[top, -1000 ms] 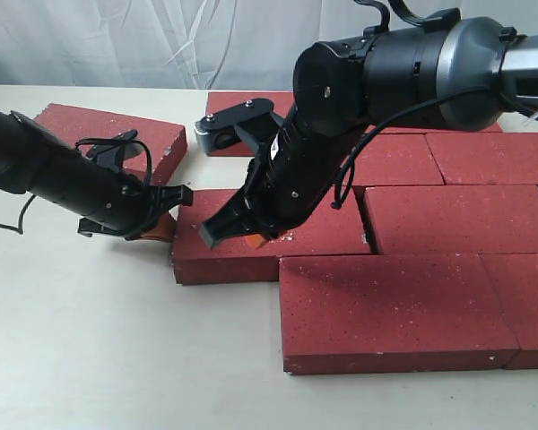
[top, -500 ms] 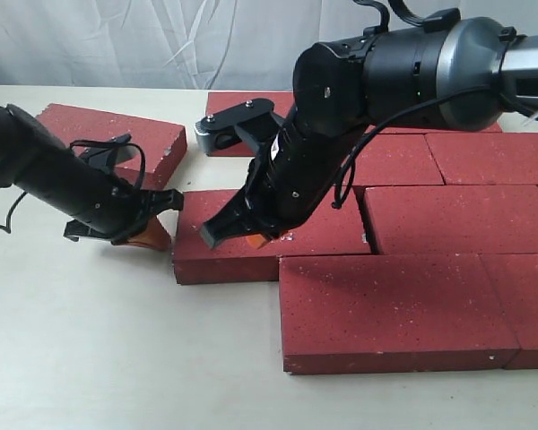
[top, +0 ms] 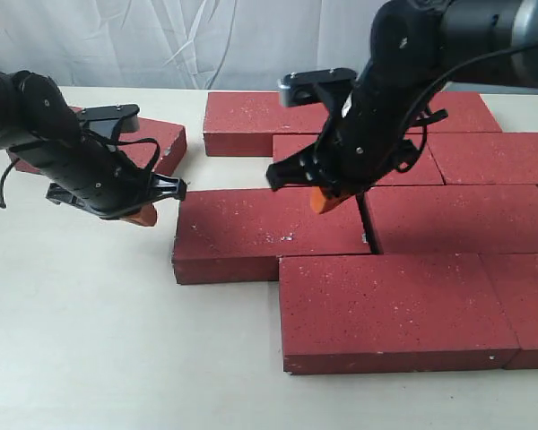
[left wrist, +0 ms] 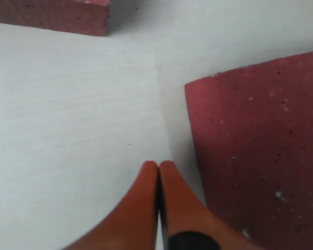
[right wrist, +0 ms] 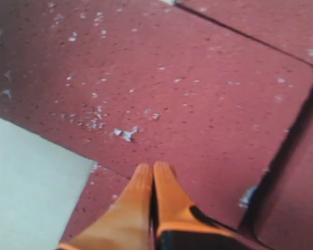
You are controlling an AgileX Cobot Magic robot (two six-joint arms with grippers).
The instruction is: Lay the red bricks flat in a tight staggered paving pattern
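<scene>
Bare table [top: 81, 340] wide open in front and to left of paved bricks [top: 394, 309]. Only narrow strip of table between loose brick [top: 166, 143] and projecting brick [top: 260, 235]. Left gripper [top: 146, 216], fingers pressed together, stands in it, just beside brick end. Right gripper [top: 321, 202] and arm hang over middle rows, near dark slot [top: 368, 231].

Soft, even light; left end effector [left wrist: 158, 166] blurred close up, shadows faint
</scene>
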